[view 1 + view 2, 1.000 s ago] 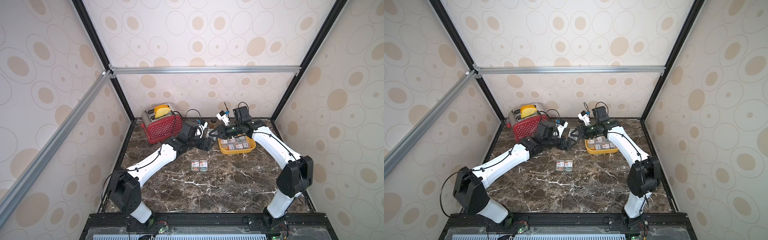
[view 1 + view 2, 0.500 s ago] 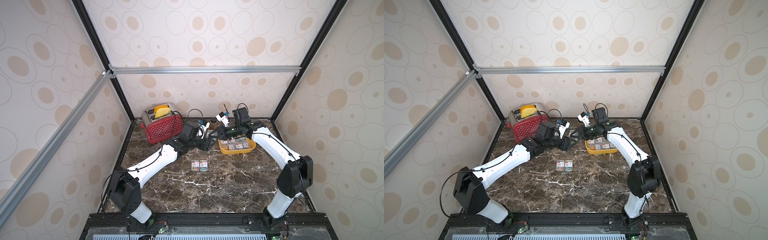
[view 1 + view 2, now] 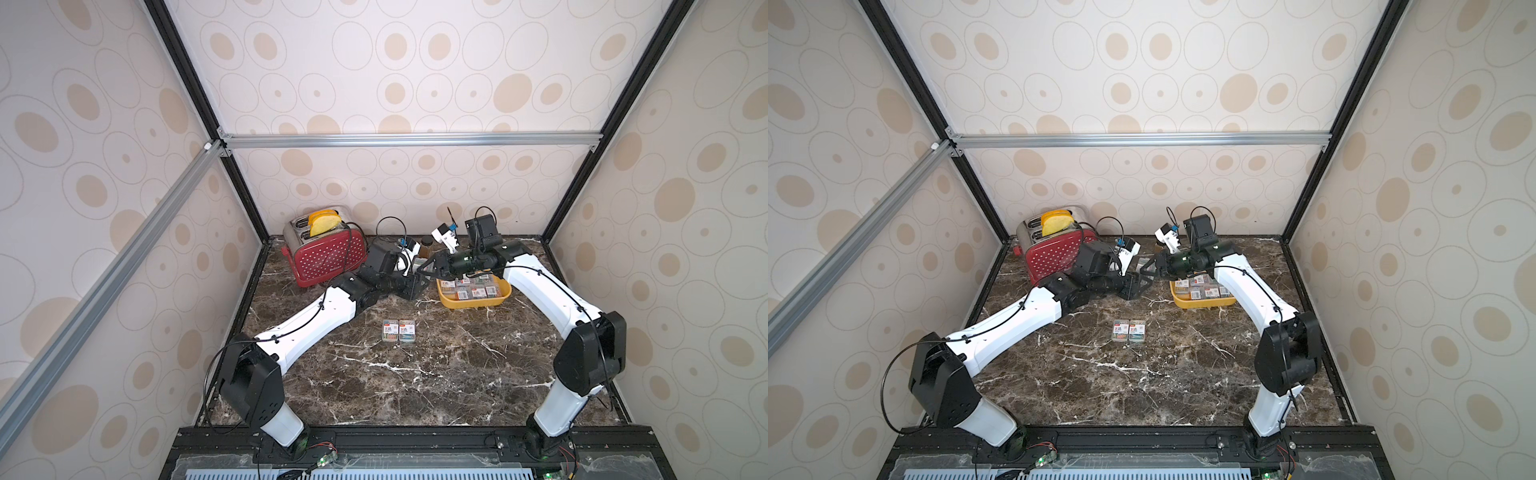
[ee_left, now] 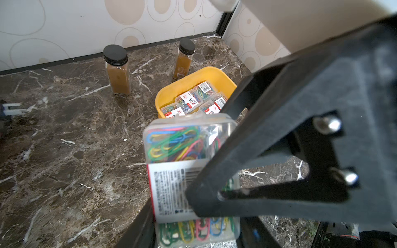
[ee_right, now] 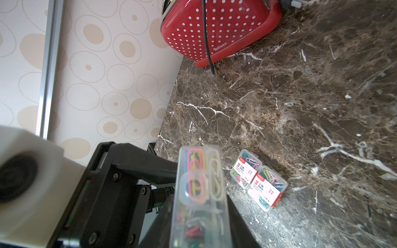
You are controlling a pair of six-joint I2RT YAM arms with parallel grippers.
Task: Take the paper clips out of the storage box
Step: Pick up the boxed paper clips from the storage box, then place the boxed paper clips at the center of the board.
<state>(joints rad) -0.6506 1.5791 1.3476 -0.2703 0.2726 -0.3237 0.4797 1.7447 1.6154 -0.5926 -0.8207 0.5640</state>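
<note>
Leftmost, red dotted toaster (image 3: 328,257) by back wall. Next, two paper clip cases (image 3: 399,330) side by side on marble table (image 3: 415,374), outside tray. Farther back, off table, left gripper (image 3: 420,283) clamped across edges of one clip case (image 4: 174,146). Right gripper (image 3: 424,269) nose to nose with it, jaws flanking same case's flat faces; cannot tell if gripping. Rightmost, yellow storage tray (image 3: 473,302) with other cases (image 3: 469,289) inside.

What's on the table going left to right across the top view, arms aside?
Left to right: red toaster → two clip cases lying side by side on the marble → yellow tray.
</note>
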